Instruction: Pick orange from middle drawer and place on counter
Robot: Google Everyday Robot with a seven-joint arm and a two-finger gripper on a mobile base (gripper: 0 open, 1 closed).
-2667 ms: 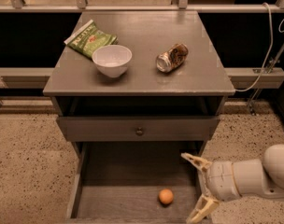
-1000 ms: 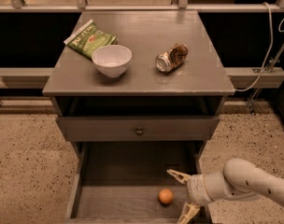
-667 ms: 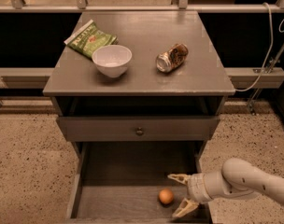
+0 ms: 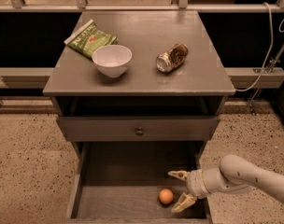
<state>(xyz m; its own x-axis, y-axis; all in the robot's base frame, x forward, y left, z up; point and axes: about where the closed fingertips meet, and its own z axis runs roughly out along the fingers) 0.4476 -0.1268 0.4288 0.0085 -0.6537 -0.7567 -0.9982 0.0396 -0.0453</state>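
- The gripper [image 4: 181, 188] has dropped into the open drawer [image 4: 109, 204], nearing the orange [image 4: 166, 196].
- Its jaws stand wide, just beside the fruit; no grasp yet.

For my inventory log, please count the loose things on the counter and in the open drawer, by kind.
orange: 1, in the open drawer, with the open pincer beside it
bowl: 1, on the counter
crushed can: 1
snack bag: 1
Total: 4
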